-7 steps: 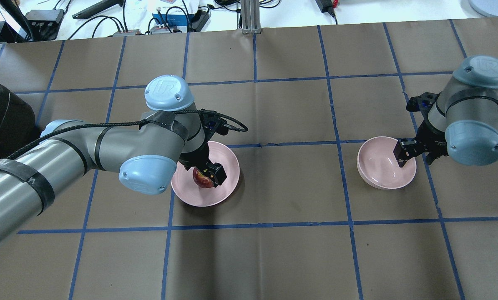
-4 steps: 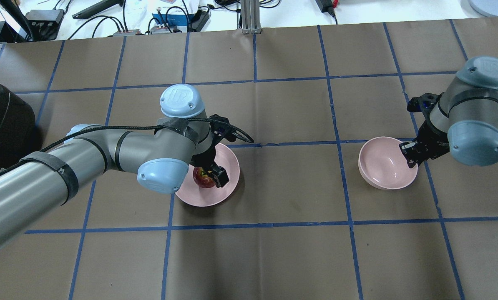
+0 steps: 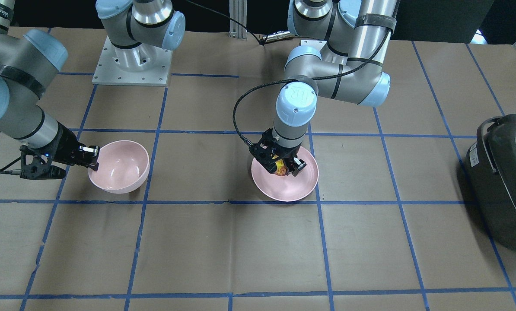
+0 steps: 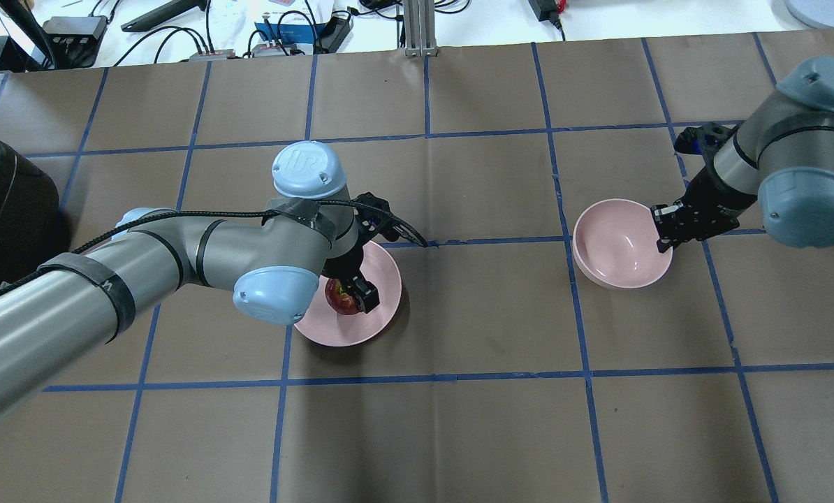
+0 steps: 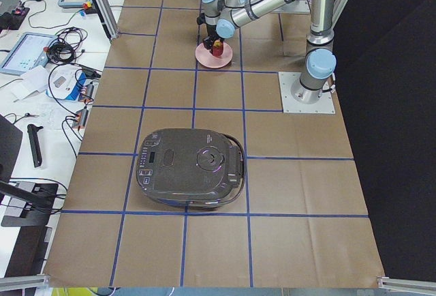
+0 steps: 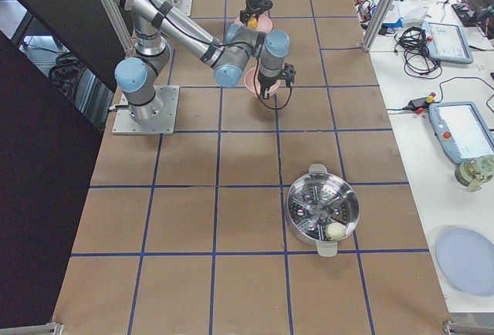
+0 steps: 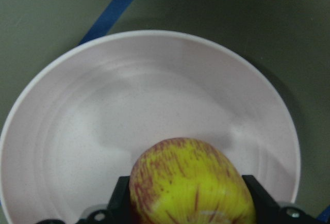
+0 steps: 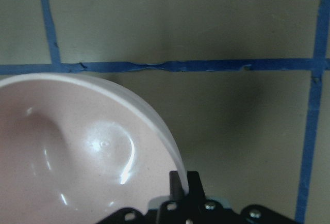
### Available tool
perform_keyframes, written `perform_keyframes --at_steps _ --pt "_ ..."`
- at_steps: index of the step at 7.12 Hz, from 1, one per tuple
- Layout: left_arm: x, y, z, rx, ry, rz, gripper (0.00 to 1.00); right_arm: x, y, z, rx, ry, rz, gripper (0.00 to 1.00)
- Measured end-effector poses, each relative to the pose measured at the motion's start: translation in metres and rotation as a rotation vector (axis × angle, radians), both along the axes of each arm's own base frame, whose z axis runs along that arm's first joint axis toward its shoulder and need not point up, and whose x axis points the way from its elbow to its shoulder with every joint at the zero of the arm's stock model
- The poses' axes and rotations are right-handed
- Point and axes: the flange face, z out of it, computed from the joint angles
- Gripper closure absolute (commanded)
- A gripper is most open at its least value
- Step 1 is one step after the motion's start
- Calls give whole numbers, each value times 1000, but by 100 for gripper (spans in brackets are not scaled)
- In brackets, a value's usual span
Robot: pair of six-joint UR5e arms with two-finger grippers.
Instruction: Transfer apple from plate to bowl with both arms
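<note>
Apple [image 7: 191, 182] being gripped over plate [image 4: 383, 278], mid-table
Brown paper tabletop [image 4: 459, 419] with blue tape grid; rice cooker [image 3: 504, 172] at my left end. My left gripper [image 4: 347, 299] is closing around the apple's sides. My right gripper [image 4: 663, 229], toward the right end, pinches the bowl [image 4: 616, 244] rim, jaws nearly closed.

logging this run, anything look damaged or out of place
Only the blue tape line between the plate and the bowl: it looks torn and ragged. Dishes look intact; the left hand is closing around the apple, the right hand pinches the bowl's rim.
</note>
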Motion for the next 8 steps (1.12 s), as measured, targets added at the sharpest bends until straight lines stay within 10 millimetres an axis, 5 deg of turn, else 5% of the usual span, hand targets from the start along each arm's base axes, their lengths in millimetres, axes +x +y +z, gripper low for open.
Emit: perform_keyframes --at_steps 4,5,6,7,8 --pt "-7 -31 108 -22 -21 308 77 101 3 -14 28 -53 10 92" --pt "-12 -40 127 -18 -33 449 82 110 4 -22 37 -56 15 79" --pt "-18 -41 139 -5 -48 584 82 116 4 -31 45 -57 17 21" --pt "-27 -35 145 12 -62 728 82 124 5 -37 54 -53 19 0" --pt "-38 -29 147 24 -70 872 82 128 6 -39 58 -43 20 0"
